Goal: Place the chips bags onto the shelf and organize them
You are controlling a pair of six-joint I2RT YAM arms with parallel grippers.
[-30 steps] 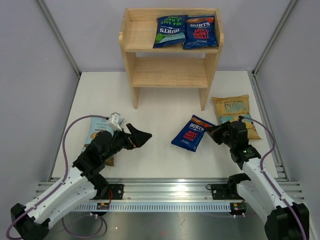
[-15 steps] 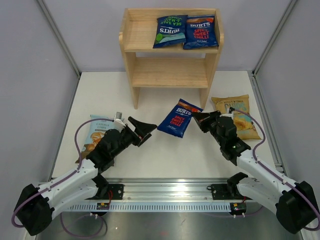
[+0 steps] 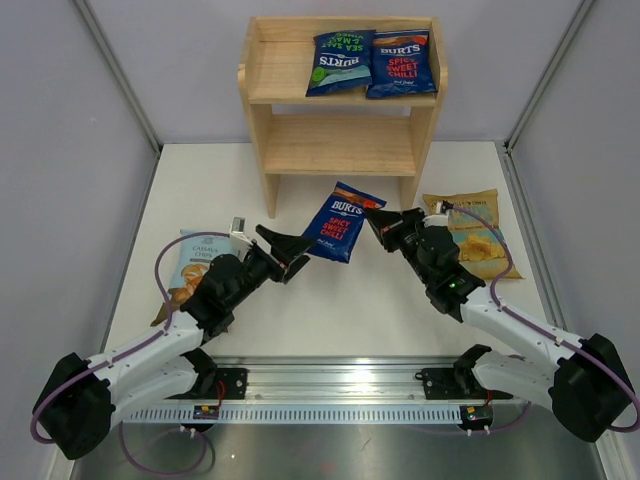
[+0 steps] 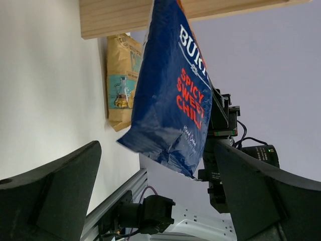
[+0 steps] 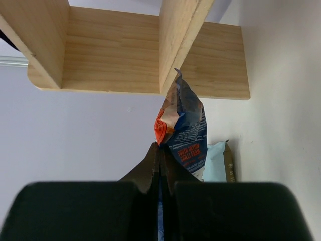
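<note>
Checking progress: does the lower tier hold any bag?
No, the lower tier shows bare wood; the green-label bag and red-label bag lie on the top tier.

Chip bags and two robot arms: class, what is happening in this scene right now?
The right gripper is shut on one edge of a dark-blue bag with a red label, holding it off the table in front of the shelf. The left gripper is open beside it. A green-label bag and another red-label bag lie on the top tier; a yellow bag and a pale bag lie on the table.
</note>
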